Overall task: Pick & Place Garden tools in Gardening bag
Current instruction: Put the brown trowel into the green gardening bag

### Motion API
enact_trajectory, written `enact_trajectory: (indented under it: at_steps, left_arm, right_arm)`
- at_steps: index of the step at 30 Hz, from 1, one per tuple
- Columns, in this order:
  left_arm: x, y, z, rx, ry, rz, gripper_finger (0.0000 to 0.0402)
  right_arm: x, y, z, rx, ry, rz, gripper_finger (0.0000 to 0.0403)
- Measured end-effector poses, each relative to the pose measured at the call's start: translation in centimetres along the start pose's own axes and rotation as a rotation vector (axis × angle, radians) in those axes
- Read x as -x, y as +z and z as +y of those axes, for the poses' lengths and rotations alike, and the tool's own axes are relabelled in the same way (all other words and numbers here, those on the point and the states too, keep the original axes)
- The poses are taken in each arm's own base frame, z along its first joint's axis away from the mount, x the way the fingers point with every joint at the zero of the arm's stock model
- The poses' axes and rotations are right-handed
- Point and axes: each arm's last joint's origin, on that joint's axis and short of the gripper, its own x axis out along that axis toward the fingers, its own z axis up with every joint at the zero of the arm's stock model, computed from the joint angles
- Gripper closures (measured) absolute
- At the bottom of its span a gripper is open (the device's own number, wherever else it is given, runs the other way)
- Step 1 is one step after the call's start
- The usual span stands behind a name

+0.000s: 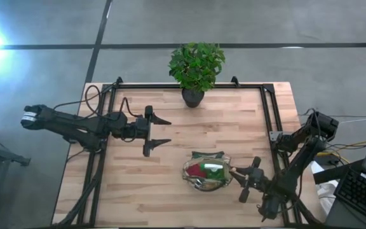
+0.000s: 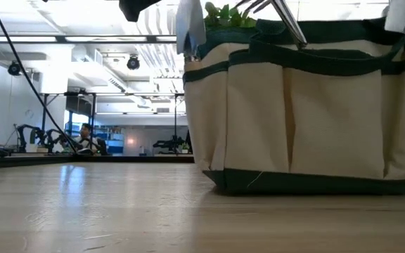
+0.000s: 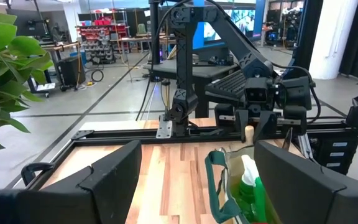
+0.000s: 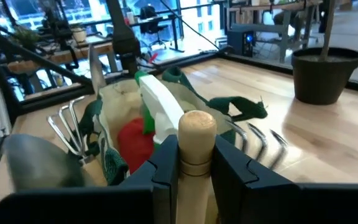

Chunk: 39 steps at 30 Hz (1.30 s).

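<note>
The gardening bag [image 1: 206, 172] stands on its base in the near right part of the table. In it show a green spray bottle with a white head [image 4: 160, 102] and a red piece [image 4: 135, 140]. Silver forks [image 4: 67, 127] stick up from its outer pockets. My right gripper [image 1: 235, 178] is at the bag's right side, shut on a garden tool's light wooden handle [image 4: 196, 134]; the tool's head is hidden. My left gripper [image 1: 161, 130] hangs open above the table's middle left, level, touching nothing. My right gripper pinches the wooden handle just below its rounded free end [image 4: 196, 163] between its two fingers [image 4: 163, 168]. The fingers come level from the table's right and lie across the handle. The handle stands about upright, its end poking above the fingers; the rest is hidden by the gripper.
A leafy plant in a dark pot [image 1: 194, 69] stands at the table's far edge, middle. A black frame rail [image 1: 269, 111] runs along the table's sides. Bare wood [image 1: 138, 184] lies left of the bag and in front of the left gripper.
</note>
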Motion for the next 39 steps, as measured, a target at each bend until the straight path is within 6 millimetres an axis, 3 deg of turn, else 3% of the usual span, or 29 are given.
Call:
enact_trajectory:
  at_steps: [8,15,27,39]
  left_arm:
    - [0.0,0.0,0.0,0.005,0.0,-0.001,0.0087]
    - [0.0,0.0,0.0,0.016,0.0,0.001,0.0087]
    - [0.0,0.0,0.2,0.016,0.065,0.004,0.0087]
    - [0.0,-0.7,0.2,-0.001,0.062,0.07,0.0087]
  right_arm:
    - [-1.0,-1.3,0.4,-0.017,-0.028,0.005,0.035]
    - [-1.0,-1.2,0.6,-0.022,-0.025,0.009,0.035]
    - [-1.1,0.0,1.3,-0.058,-0.013,0.085,0.0218]
    - [-0.7,2.8,2.0,-0.02,0.011,0.06,0.0198]
